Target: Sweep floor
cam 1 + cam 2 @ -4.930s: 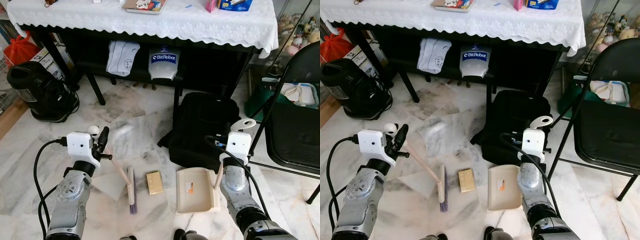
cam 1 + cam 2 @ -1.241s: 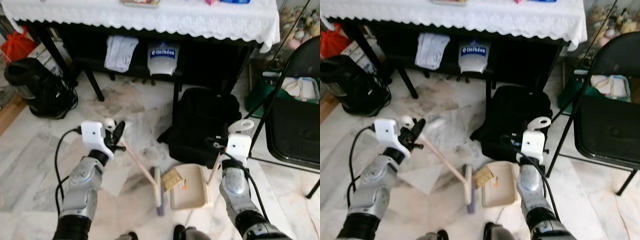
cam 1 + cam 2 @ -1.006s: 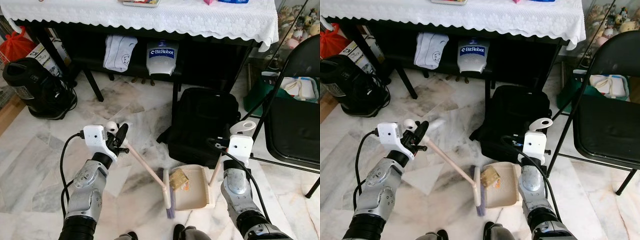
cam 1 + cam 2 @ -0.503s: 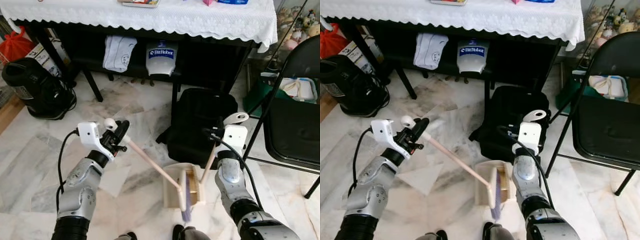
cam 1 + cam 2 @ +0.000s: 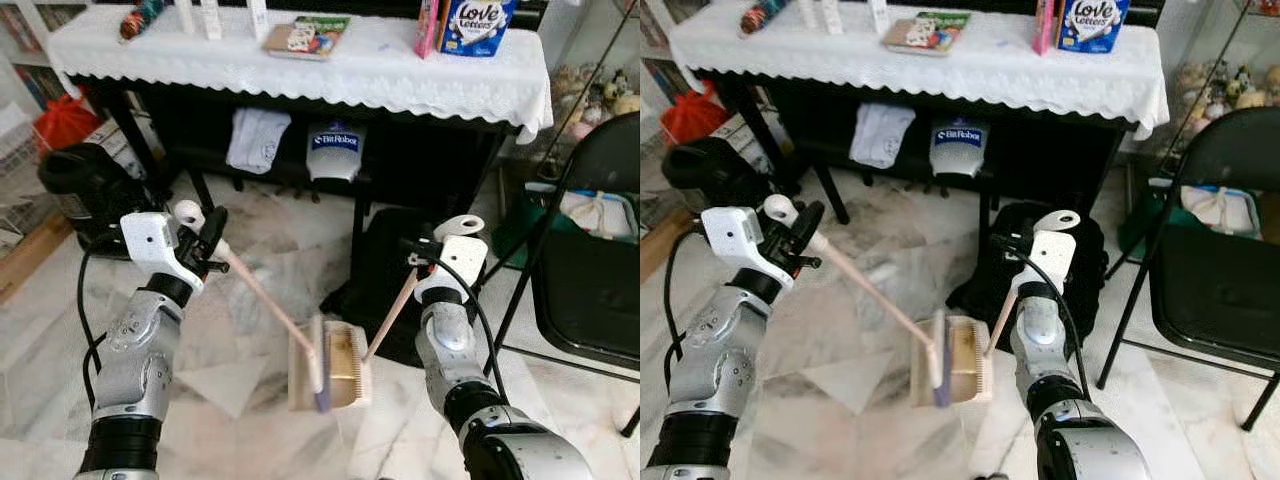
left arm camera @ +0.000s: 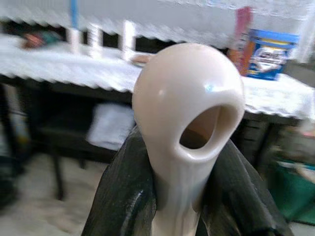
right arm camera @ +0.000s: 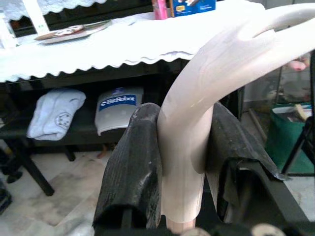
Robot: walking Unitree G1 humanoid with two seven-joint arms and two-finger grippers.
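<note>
Left gripper (image 6: 179, 196) clamped on brush (image 5: 318, 372) handle, head down right of it. Right gripper (image 7: 182, 162) clamped on dustpan (image 5: 340, 364) handle, pan below-left, against brush.

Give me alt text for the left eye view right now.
The left gripper holds a brush by its long handle, its head against the dustpan held tipped up off the marble floor by the right gripper. Behind stand a cloth-covered table, a black backpack and a folding chair.
</note>
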